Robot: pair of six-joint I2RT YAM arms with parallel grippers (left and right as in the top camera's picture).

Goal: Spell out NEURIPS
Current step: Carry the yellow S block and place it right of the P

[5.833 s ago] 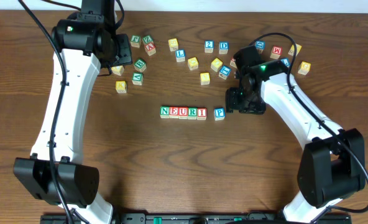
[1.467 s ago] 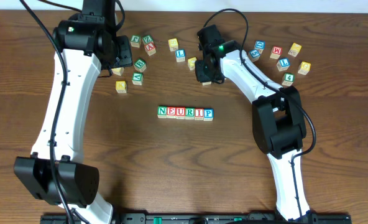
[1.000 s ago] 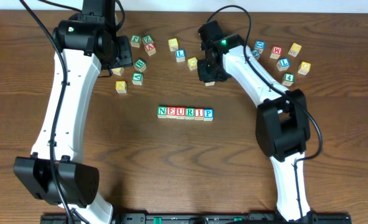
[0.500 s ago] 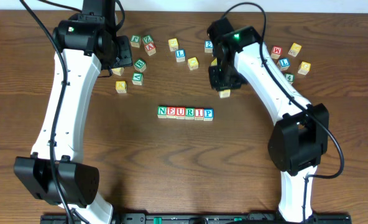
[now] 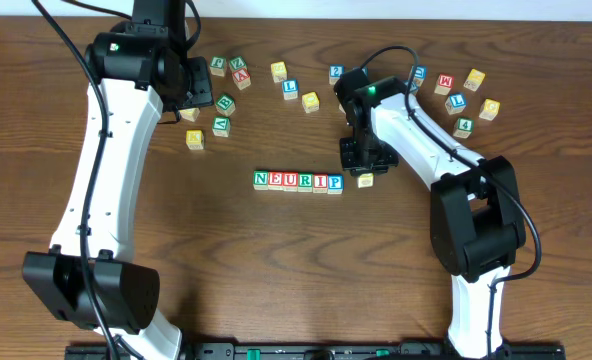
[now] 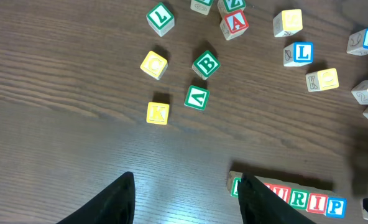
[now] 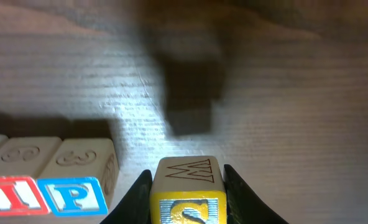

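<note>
While the right pincer (image 7: 188, 186) hangs just right of the finished part of the word, it is closed on the yellow S block (image 5: 365, 180). One of its fingers (image 7: 137, 196) presses each side face, so the letter face looks back at the right wrist camera. I read this grip as chosen to keep the block square to the row (image 5: 298, 181), which lies at the centre of the overhead frame and spells N-E-U-R-I-P from left to right.

At the lower left of the right wrist view sits the P block (image 7: 72, 194), with a strip of bare desk (image 7: 283, 93) between it and the S block. The two are near but apart. Whether the S block rests on the desk or is held slightly above it, I cannot tell. The dark shadow ahead of it suggests some height, in my judgement only.

Over the spare blocks (image 6: 206, 64) at the upper left of the overhead frame, the left pincer (image 6: 187, 202) hangs half open and holds nothing, presumably to leave the row free for the other arm.

My judgement is that the last step is in hand. The S block must go toward the left of the overhead frame until it is flush with the P block, then be released. The risk is nudging the P block and disturbing the row.
</note>
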